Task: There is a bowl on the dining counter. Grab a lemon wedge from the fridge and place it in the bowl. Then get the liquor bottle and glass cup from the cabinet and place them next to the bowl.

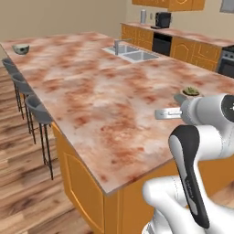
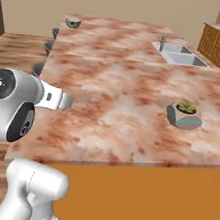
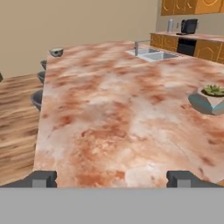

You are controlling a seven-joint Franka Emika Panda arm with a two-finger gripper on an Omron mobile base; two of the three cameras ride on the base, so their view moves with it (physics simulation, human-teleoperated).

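As seen over the long reddish-brown marbled dining counter (image 1: pixel 91 91):
Bowl: small grey-green round bowl (image 1: pixel 20 49) at far corner of counter, above grey bar stools (image 1: pixel 39 114); also at (image 2: pixel 72 22) and (image 3: pixel 56 52).
Gripper: two-finger dark-tipped gripper (image 3: pixel 111 178) spread wide, empty, hovering above near counter edge, well apart from bowl.
Plant: green succulent in angular pale-blue pot (image 2: pixel 184 115), on counter right of gripper.
Sink: steel double sink (image 1: pixel 132 52), set in counter's far side.
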